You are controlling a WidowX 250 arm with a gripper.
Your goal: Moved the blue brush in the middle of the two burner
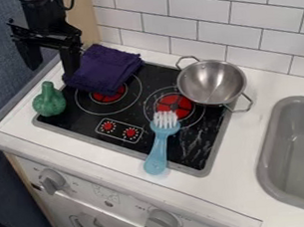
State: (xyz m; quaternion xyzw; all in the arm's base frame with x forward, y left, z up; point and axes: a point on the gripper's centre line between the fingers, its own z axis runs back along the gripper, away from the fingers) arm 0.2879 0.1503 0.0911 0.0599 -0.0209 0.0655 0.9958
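Note:
At the upper left is my gripper (51,60), open with nothing between its fingers, left of the purple cloth and away from the brush. The light blue brush (159,147) lies on the front right part of the black stovetop (82,122). Its white bristles point toward the back, at the front edge of the right burner (175,103), and its handle end reaches over the stove's front rim. The left burner (110,95) is partly covered by the cloth.
A folded purple cloth (105,68) lies at the stove's back left, and a green vegetable-like toy (49,100) is at its left edge. A metal pot (212,82) stands at the back right. The grey sink (298,147) is at the right.

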